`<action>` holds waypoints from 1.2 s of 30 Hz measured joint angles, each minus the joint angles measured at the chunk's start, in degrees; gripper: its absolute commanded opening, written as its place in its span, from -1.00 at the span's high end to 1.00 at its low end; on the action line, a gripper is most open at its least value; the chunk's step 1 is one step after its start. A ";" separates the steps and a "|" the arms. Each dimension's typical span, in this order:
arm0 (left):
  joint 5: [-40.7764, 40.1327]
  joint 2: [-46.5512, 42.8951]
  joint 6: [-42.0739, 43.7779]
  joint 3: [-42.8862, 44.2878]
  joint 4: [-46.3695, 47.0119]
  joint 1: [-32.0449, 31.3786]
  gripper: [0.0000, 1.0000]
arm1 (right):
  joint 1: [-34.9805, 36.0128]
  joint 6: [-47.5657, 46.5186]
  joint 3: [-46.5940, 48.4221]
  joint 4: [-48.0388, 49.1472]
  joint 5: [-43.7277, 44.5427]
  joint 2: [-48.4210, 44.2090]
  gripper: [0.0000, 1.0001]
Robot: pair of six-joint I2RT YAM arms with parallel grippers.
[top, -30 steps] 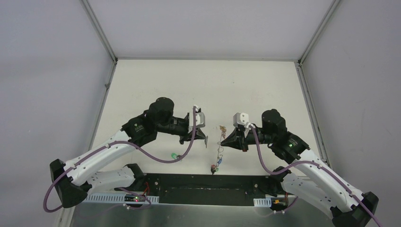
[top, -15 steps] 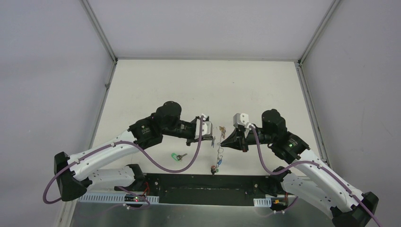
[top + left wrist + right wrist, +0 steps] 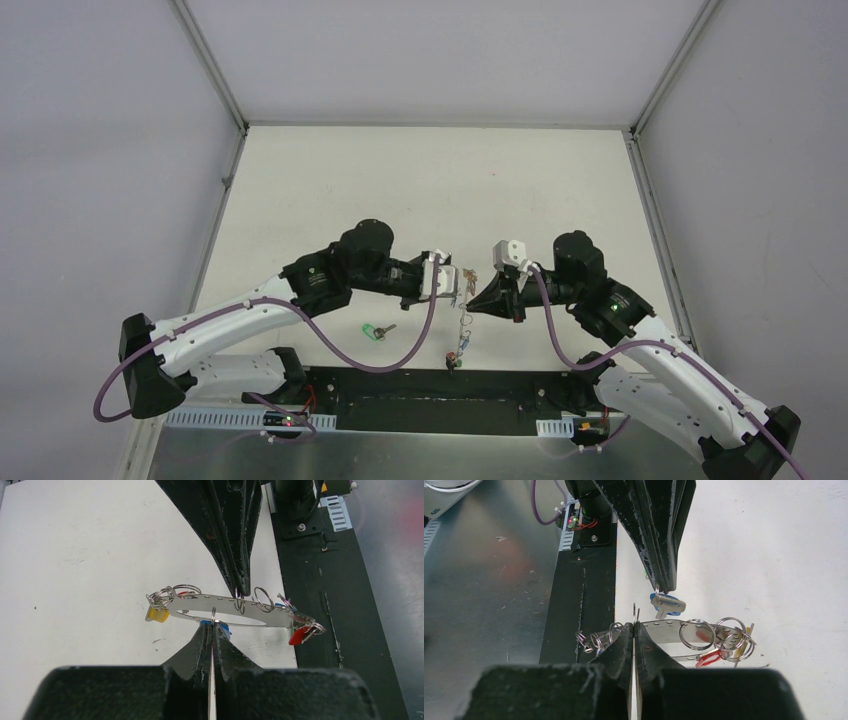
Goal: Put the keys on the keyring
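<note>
Both tools meet near the middle of the table, tip to tip.

Left tool: fingers together, clamped on the small split ring of the blue-tagged key. From the right wrist view the key hangs just below my left fingertips, blue tag uppermost. It sits just beside the keyring's band; I cannot tell if they touch.

Right tool: fingers together, clamped on the keyring part-way along its length. Up close, the keyring is a long, narrow grey metal loop, flat along the top with a row of small holes. Several small split rings hang from it.

Keyring lies crosswise between the two tools. In the top view it is a thin line running from the tool tips toward the arm bases.

Hung on it:
- yellow tag at one end
- red tag at the other end

In the left wrist view the split ring of the blue-tagged key stands up against the near edge of the keyring. I cannot tell whether it is threaded on.

Green-tagged key: flat on the table, under my left arm, well apart from the keyring. Neither tool touches it.
</note>
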 measured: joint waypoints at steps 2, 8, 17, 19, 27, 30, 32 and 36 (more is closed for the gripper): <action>-0.07 0.00 0.50 -0.33 0.11 -0.35 1.00 | 0.00 0.00 0.00 0.00 -0.02 0.00 1.00; -0.13 -0.02 2.56 -1.22 0.35 -1.53 1.00 | 0.00 0.13 0.00 0.02 -0.02 0.02 1.00; -0.61 -0.07 4.24 -1.42 0.98 -3.23 1.00 | 0.00 0.15 0.00 0.02 -0.02 0.20 1.00; -1.11 -0.07 4.37 -1.42 0.98 -3.48 1.00 | 0.00 0.15 0.00 0.02 -0.04 0.24 1.00; -1.86 -0.20 4.94 -1.77 1.18 -4.15 1.00 | 0.00 0.17 0.00 0.02 -0.04 0.24 1.00; -2.32 -0.72 5.42 -2.47 1.14 -4.46 1.00 | 0.00 0.17 0.00 0.02 -0.04 0.24 1.00; -2.67 -1.05 5.70 -2.78 1.16 -4.81 1.00 | 0.00 0.20 0.00 0.02 -0.07 0.24 1.00; -3.17 -1.62 5.95 -3.34 1.11 -5.22 1.00 | 0.00 0.28 0.00 0.02 -0.09 0.24 1.00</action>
